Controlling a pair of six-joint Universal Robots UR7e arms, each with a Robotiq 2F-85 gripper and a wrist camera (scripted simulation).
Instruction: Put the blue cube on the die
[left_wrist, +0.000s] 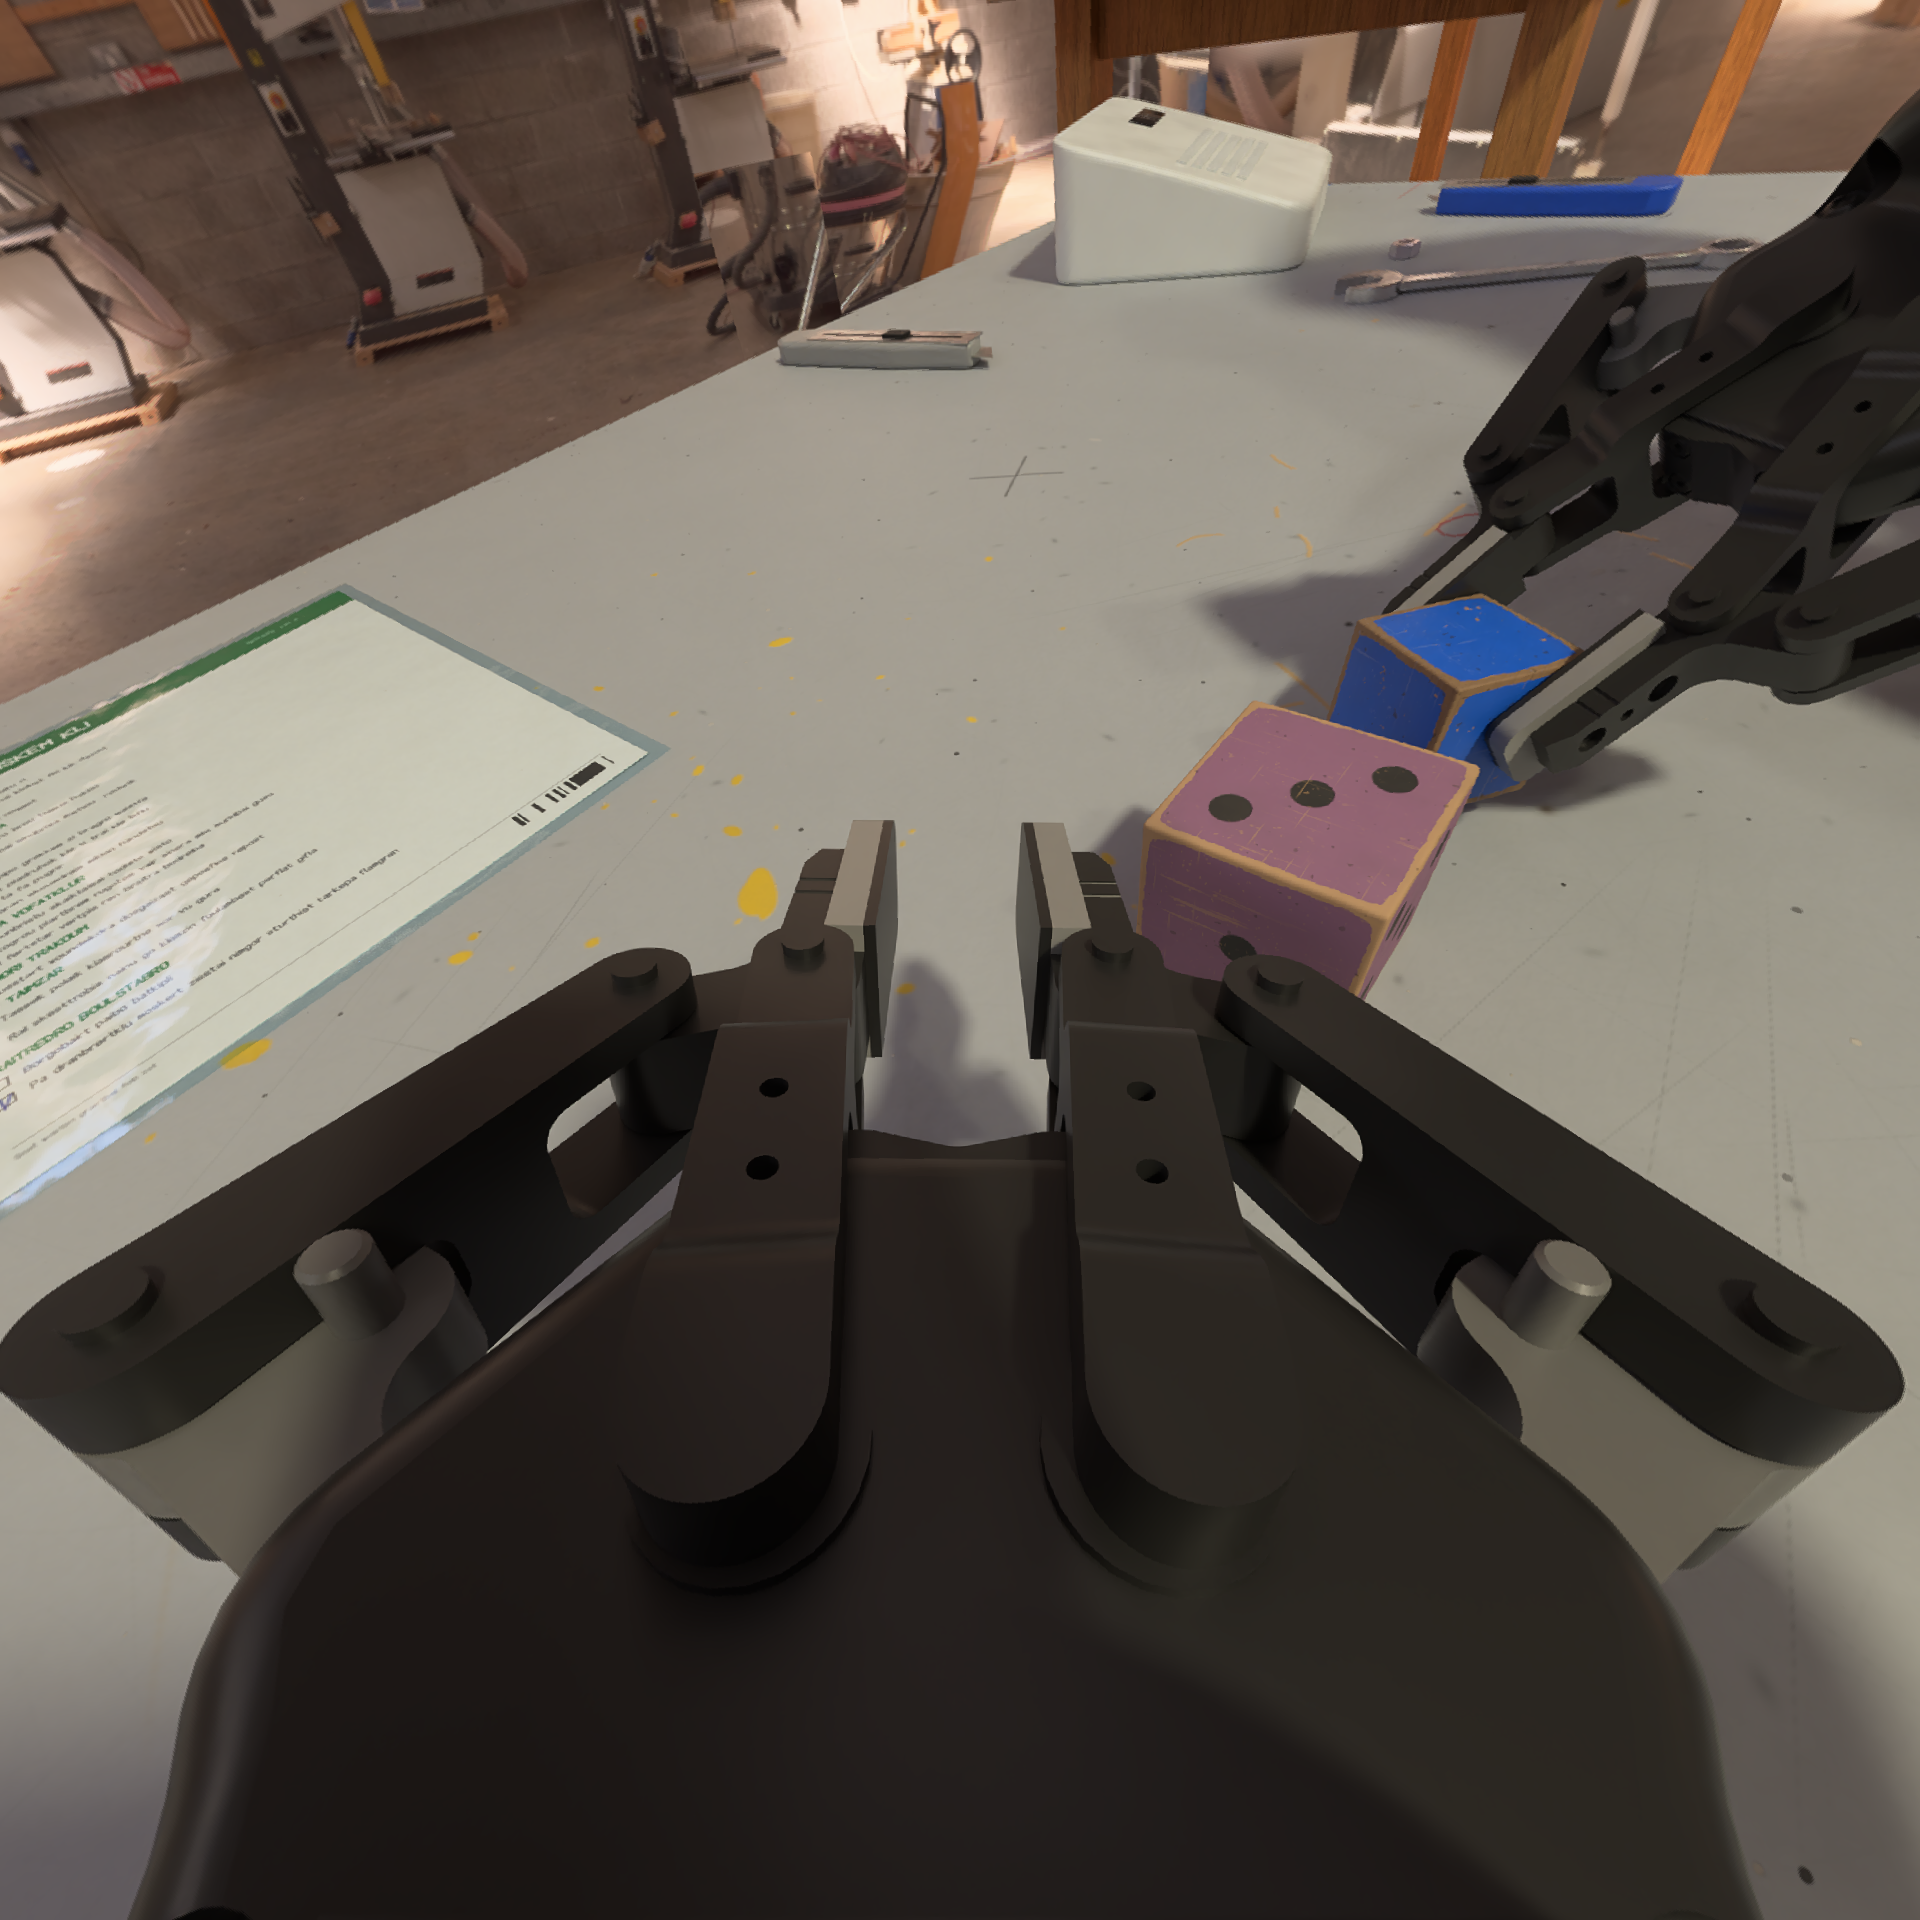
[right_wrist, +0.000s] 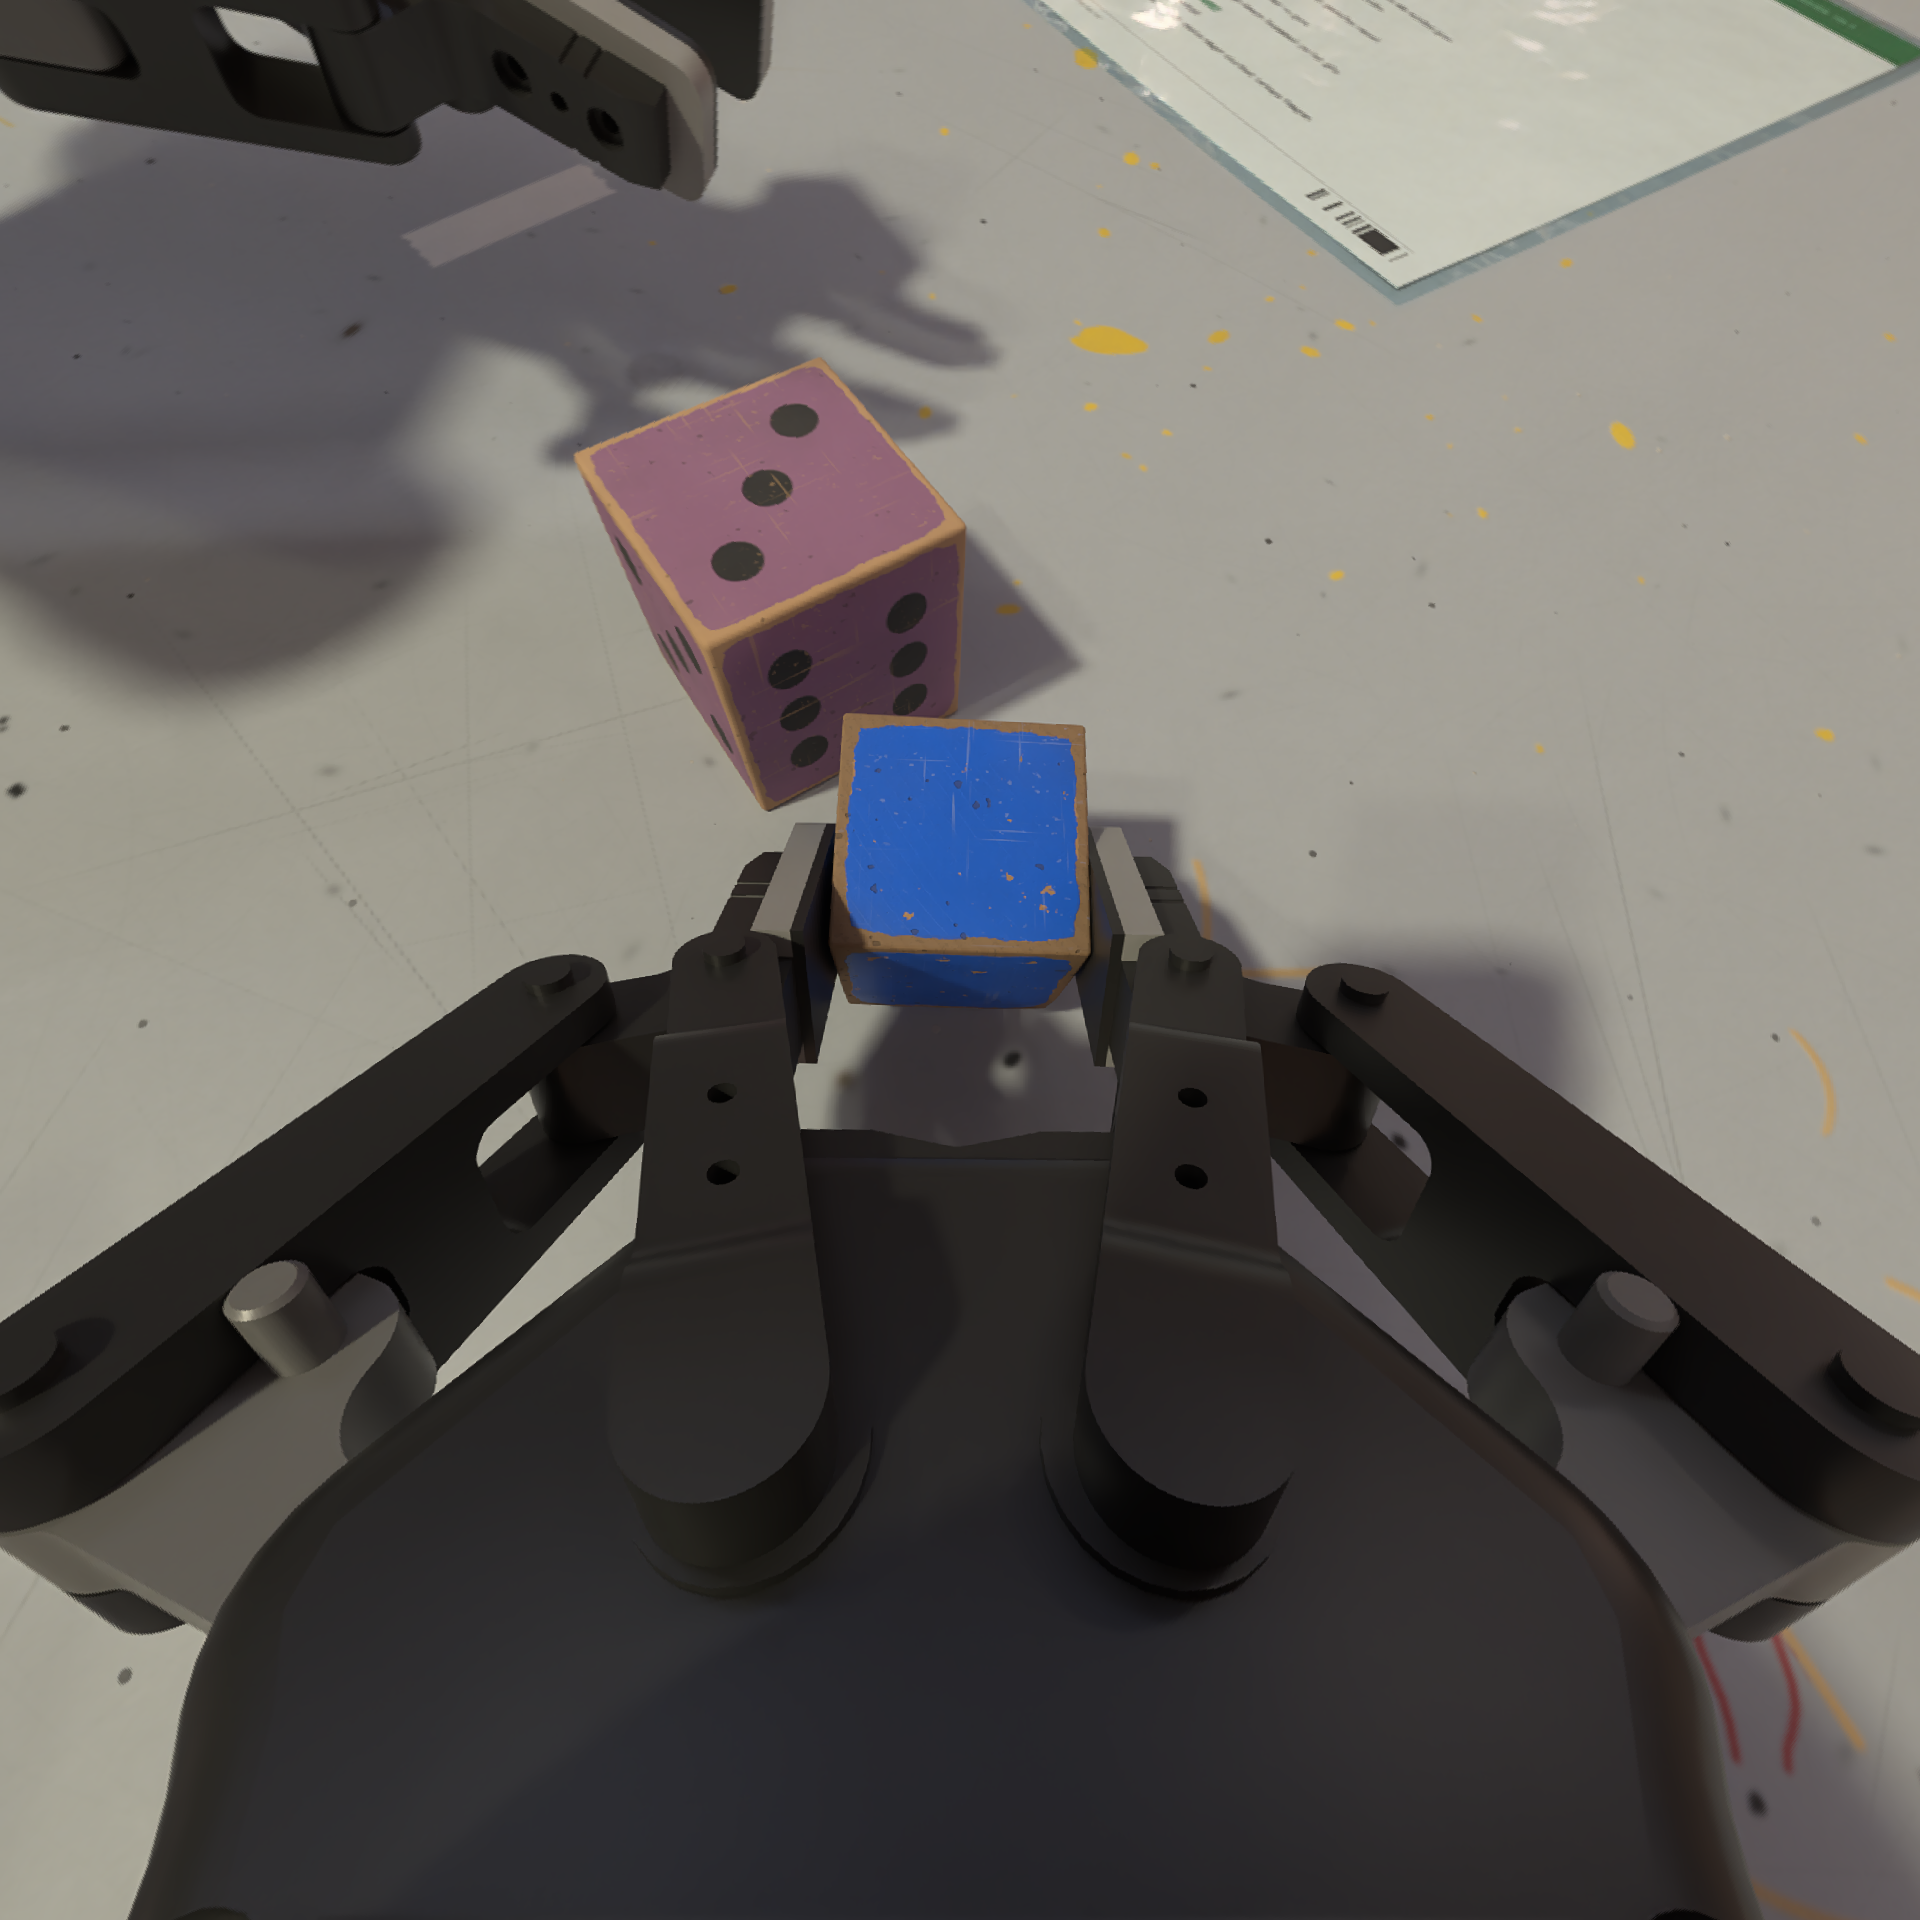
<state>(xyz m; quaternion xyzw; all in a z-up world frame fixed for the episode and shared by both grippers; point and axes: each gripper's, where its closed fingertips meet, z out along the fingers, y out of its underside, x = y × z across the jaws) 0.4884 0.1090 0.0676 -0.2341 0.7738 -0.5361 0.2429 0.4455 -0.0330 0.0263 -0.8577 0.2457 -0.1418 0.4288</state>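
Gripping the blue cube (right_wrist: 961, 842) mid-frame in right jaws, left jaws narrowly parted and empty, lifting clear of the counter (right_wrist: 1455, 727) before centring over the die (right_wrist: 769, 499) just above.

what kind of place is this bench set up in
Most likely a workshop, perhaps for woodwork. Beyond the paint-flecked grey table stand machine tools on pallets and a shop vacuum, and a spanner lies on the table's far side.
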